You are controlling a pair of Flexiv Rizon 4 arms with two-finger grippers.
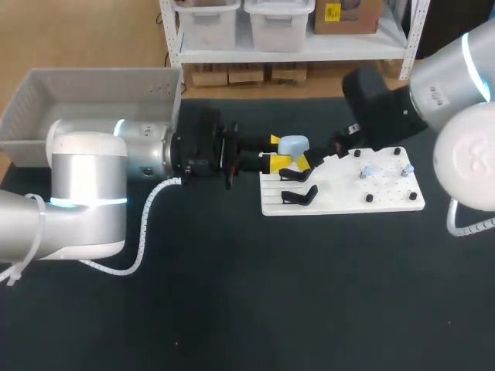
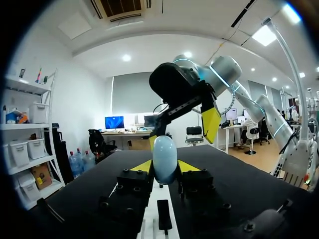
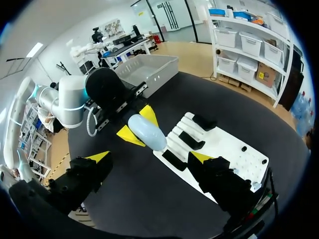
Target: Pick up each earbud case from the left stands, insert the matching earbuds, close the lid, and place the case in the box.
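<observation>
Showing the left gripper (image 1: pixel 280 153) clamped from two sides on the pale blue earbud case (image 1: pixel 293 144), which sits over the end of the white board (image 1: pixel 340 202) that carries the black stands (image 1: pixel 298 195). The right gripper (image 3: pixel 149 158) hangs above the board near the case, its fingers spread wide apart. The grey box (image 1: pixel 77 93) stands behind the left arm.

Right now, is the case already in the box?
No, the case is held in the left end effector over the white board, apart from the box.
</observation>
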